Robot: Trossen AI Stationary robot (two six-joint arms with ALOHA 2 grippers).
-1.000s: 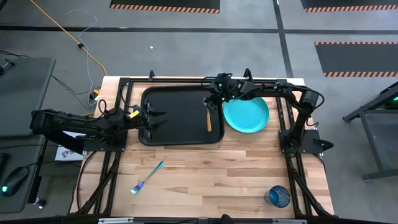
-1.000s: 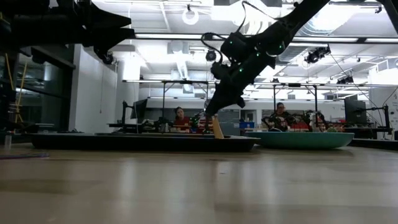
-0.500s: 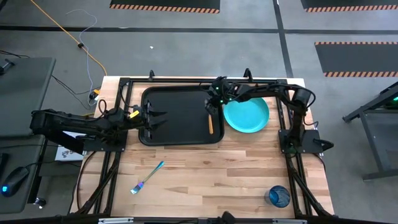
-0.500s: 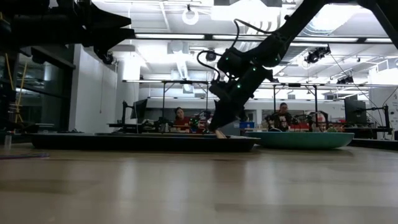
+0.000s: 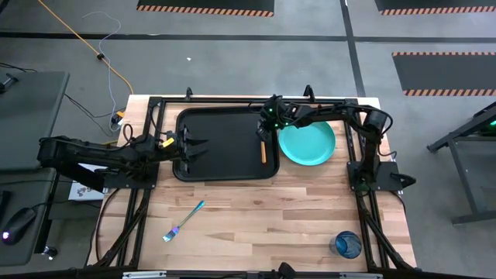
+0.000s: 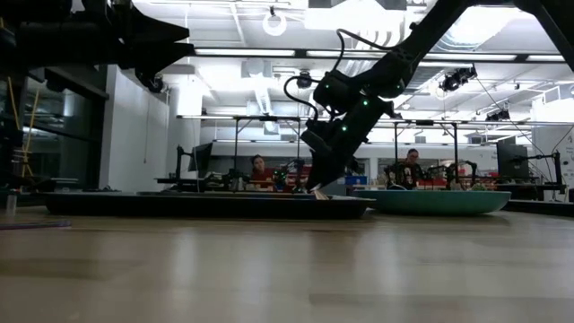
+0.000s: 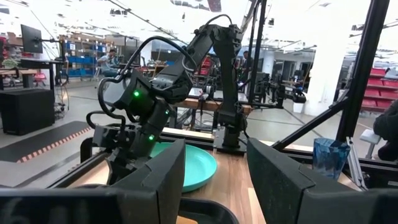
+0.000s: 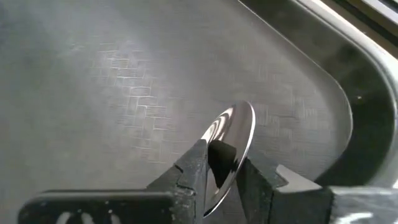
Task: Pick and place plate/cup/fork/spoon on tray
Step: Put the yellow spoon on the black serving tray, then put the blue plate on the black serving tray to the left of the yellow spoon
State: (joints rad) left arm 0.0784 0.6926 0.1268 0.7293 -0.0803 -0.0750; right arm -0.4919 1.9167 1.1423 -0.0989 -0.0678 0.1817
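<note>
**Spoon lies in the tray**

The right gripper (image 5: 263, 133) is low over the right side of the black tray (image 5: 221, 167). Its fingers (image 8: 193, 165) sit on both sides of the spoon (image 5: 262, 150), at the silver bowl. They look a little apart, but whether they squeeze it is hard to tell. The orange handle lies flat in the tray. The left gripper (image 5: 194, 147) hangs open over the tray's left side.

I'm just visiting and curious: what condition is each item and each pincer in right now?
spoon: lying in the tray, bowl between the right pincer's fingers
tray: flat on the table
plate: on the table beside the tray
fork: on the table
cup: upright, on the table
right pincer: around the spoon's bowl
left pincer: open, empty
</note>
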